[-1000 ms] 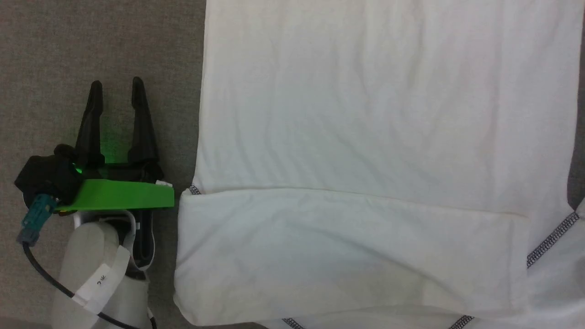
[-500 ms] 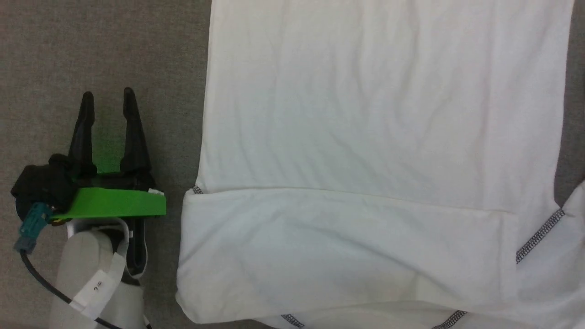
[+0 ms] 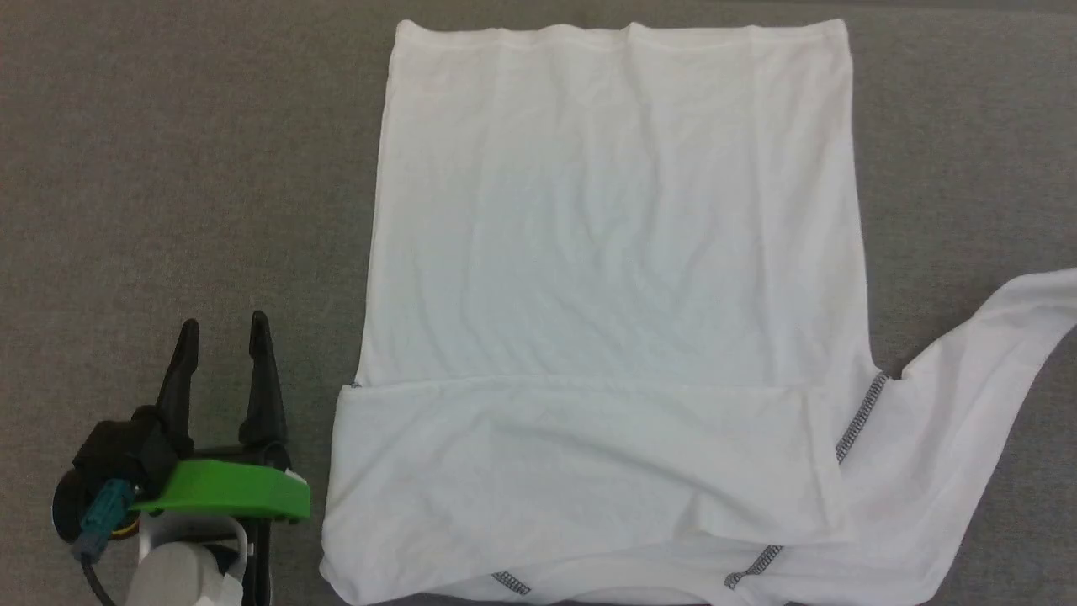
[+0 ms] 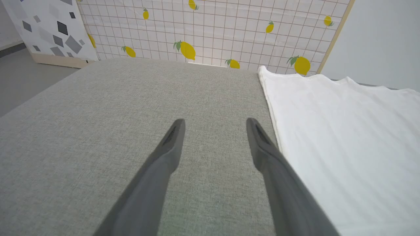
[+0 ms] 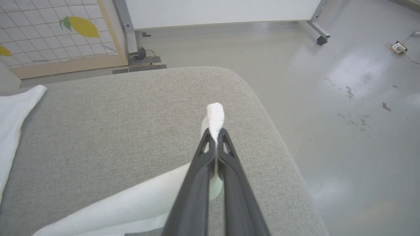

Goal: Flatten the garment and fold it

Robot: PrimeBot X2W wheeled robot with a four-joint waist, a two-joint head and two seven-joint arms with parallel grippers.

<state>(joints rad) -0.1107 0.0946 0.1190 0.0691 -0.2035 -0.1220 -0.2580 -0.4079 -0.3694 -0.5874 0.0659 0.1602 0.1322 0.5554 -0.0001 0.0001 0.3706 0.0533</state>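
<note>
Right jaws pinching white garment [image 3: 614, 252] tip, left jaws spread empty, body flat

Grey woven pad [image 3: 193, 168], flat and plain, and in the right wrist view it rounds off at the corner. Beyond its far edge stands a lemon panel [image 4: 213, 29]: white grid, yellow lemons with green leaves, a pale wooden frame down its side. Left of that is a second panel [image 4: 49, 29], scattered with grey diamonds, on a wooden base. Pale wall [image 4: 377, 42] to the right. Past the pad's corner lies a glossy grey floor [image 5: 328, 98], scuffed and catching the light. A white board [image 5: 216, 13] stands on metal legs, one ending in a caster [image 5: 321, 40]. Further off, what looks like a socket [image 5: 398, 48] lies on the floor, its cable trailing away.
</note>
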